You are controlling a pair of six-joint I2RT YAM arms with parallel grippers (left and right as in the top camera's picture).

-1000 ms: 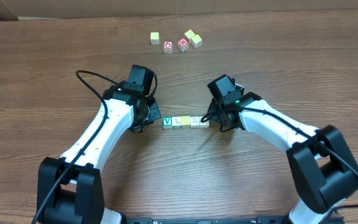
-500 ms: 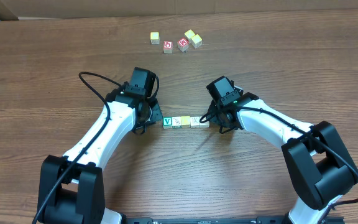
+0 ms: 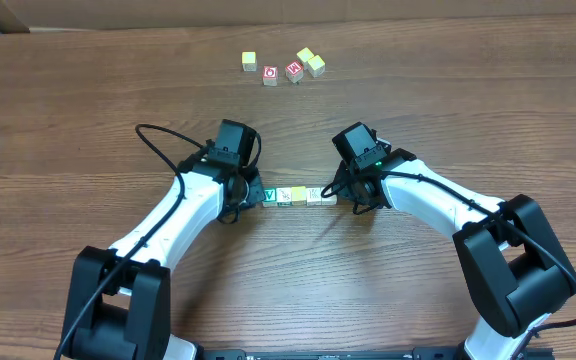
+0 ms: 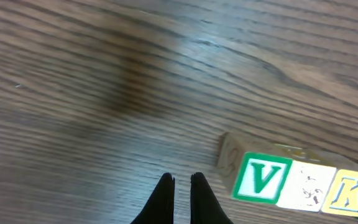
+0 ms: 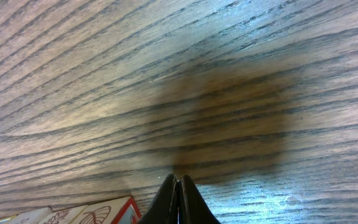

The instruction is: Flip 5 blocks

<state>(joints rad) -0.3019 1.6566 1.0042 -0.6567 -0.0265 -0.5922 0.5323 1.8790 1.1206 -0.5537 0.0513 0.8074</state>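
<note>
On the middle of the bench [image 3: 468, 120], the left arm [image 3: 173, 215] and the right arm [image 3: 438, 205] reach in from either side toward one row of blocks [image 3: 298, 195]. The row looks like five blocks set side by side, though its right-hand end sits close under the right arm, so that count is not sure. Well apart, near the far edge, lie five loose blocks [image 3: 294, 71], two red-faced and three yellowish. The left pincer [image 4: 182, 182] has its fingers all but pressed together and holds nothing, its tips low over the wood just beside the V block [image 4: 261, 179] that ends the row. The right pincer [image 5: 178, 180] is pressed fully together, also empty, beside the other end. To flip the V block well, I judge the left pincer should first spread and straddle that block alone on its two free faces. It should then lift the block off its pale neighbour and roll it onto another face without nudging the K block [image 4: 351, 194] out of line.
</note>
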